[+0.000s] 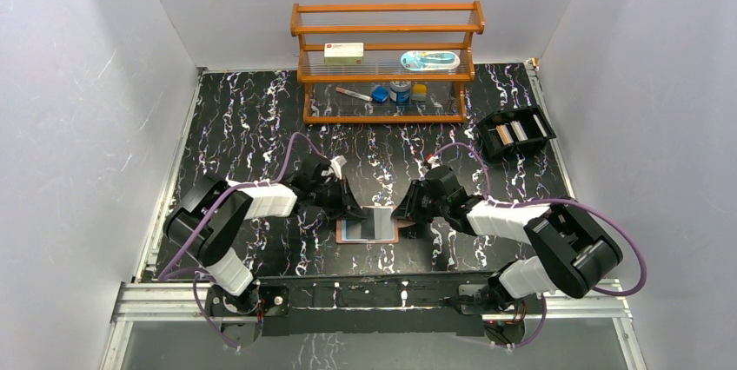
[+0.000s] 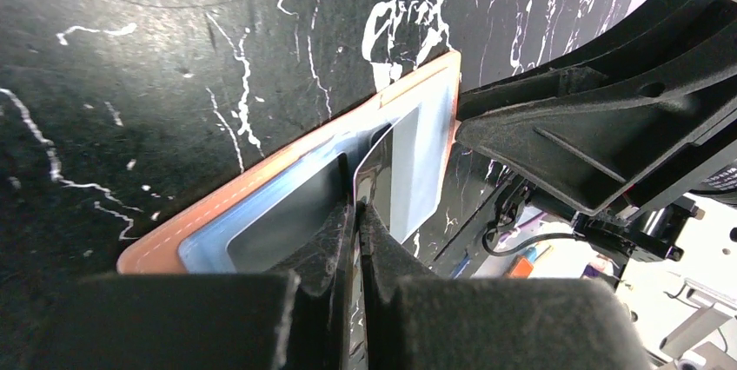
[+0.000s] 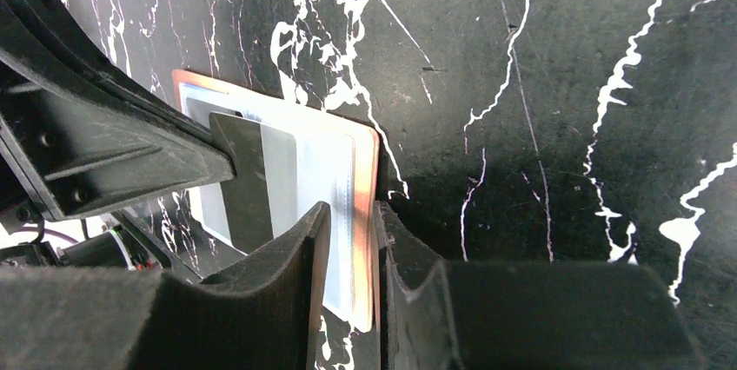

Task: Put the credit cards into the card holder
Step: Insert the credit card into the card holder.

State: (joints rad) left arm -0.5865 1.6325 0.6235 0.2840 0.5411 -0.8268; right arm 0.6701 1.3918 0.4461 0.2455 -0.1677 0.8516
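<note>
The tan-pink card holder (image 1: 388, 235) lies open on the black marble table, between both grippers, with its bluish-grey sleeves facing up. My left gripper (image 1: 355, 210) is shut on a thin grey credit card (image 2: 369, 166), seen edge-on, whose far end rests at a sleeve of the card holder (image 2: 217, 214). My right gripper (image 3: 352, 209) is partly open over the right edge of the card holder (image 3: 335, 157), one finger on each side. The card shows dark grey in the right wrist view (image 3: 248, 179). The right gripper (image 1: 402, 214) sits at the holder's right side.
A black compartment tray (image 1: 514, 133) holding pale flat items stands at the back right. A wooden shelf rack (image 1: 387, 62) at the back carries a white box with a red label (image 1: 343, 51) and small items. White walls enclose the table.
</note>
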